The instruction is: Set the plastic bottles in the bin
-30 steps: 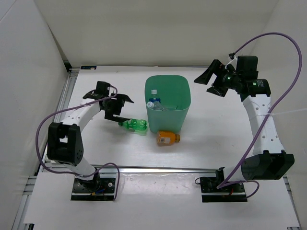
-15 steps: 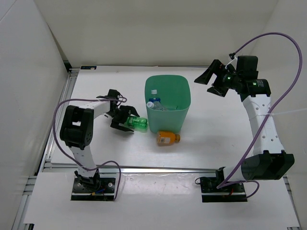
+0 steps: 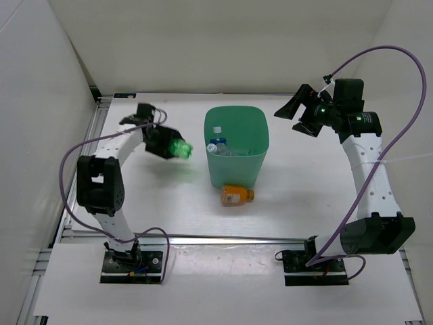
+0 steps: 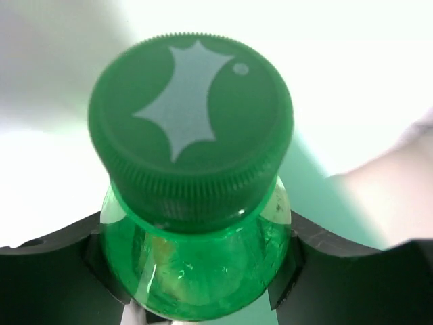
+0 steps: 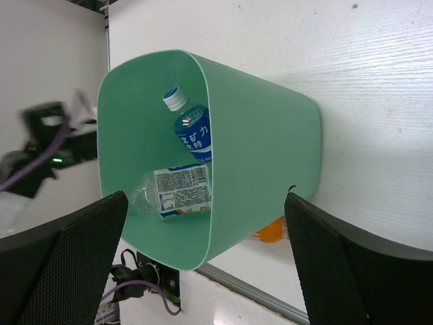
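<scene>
My left gripper [image 3: 167, 143] is shut on the green bottle [image 3: 180, 148], holding it off the table just left of the bin [image 3: 261, 133]. In the left wrist view the green bottle's cap [image 4: 193, 122] fills the frame, and its neck sits between the black fingers [image 4: 318, 271]. The mint-green bin [image 5: 270, 149] holds a clear bottle with a blue label [image 5: 194, 132] and one with a white-blue label [image 5: 179, 193]. The short orange bottle [image 3: 237, 196] lies on the table against the bin's near side. My right gripper [image 3: 306, 114] hangs open, high to the right of the bin, holding nothing.
White walls close in the table at the back and on both sides. A metal rail [image 3: 223, 238] runs along the near edge between the arm bases. A purple cable [image 3: 379, 54] loops above the right arm.
The left gripper closed on the green bottle where it lay on the table and lifted it up and back, beside the bin's left wall. The right arm has not moved.
</scene>
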